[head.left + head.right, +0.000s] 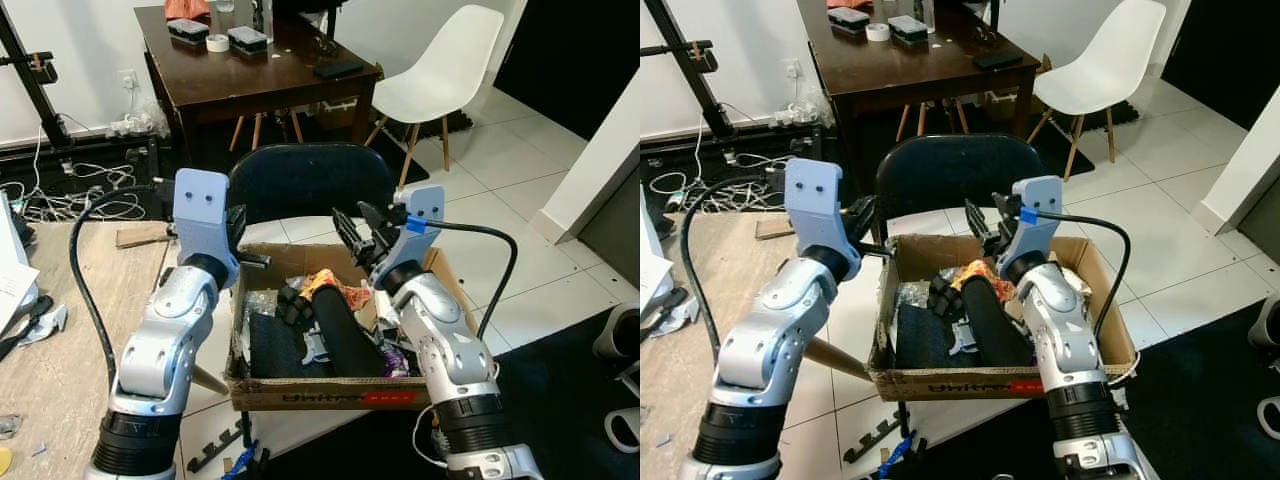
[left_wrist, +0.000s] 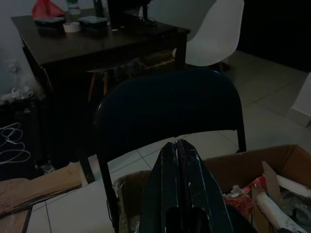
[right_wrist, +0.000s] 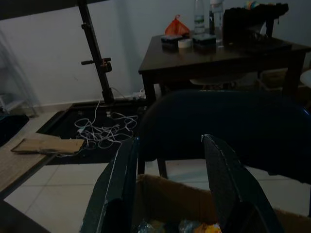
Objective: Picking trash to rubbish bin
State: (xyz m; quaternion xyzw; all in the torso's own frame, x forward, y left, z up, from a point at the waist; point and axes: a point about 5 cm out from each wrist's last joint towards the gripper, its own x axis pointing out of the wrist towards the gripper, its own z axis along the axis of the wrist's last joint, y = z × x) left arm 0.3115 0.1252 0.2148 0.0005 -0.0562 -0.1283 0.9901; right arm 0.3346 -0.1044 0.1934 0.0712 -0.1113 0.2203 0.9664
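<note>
I am looking down from the head camera at both silver arms, raised over a cardboard box (image 1: 262, 392) of trash that is sitting on the seat of a black folding chair (image 1: 308, 180).

At the far left, a light wooden surface (image 1: 60, 330) is running along the edge, with white cables (image 1: 75, 190) tangled on the floor beyond it.

The left gripper (image 1: 240, 228) is hovering at the box's back left corner, just above its rim. In its wrist view the two black fingers (image 2: 181, 184) are lying pressed together with nothing between them — jaws closed and empty.

In the middle, the box is holding the trash: a black cylinder (image 1: 343, 330) lying lengthwise, a flat black pad (image 1: 278, 345) beside it on the left, and a crumpled orange and yellow wrapper (image 1: 335, 285) towards the back wall.

The right gripper (image 1: 362, 228) is hanging over the back of the box, above the wrapper and not touching it. Its fingers (image 3: 226, 184) are standing well apart in the wrist view — jaws wide, gripping nothing.

Behind the chair a dark wooden table (image 1: 255, 75) is carrying small black cases and a roll of tape (image 1: 217, 42). To the right a white chair (image 1: 440, 75) is standing on the pale tiled floor (image 1: 500, 200).
</note>
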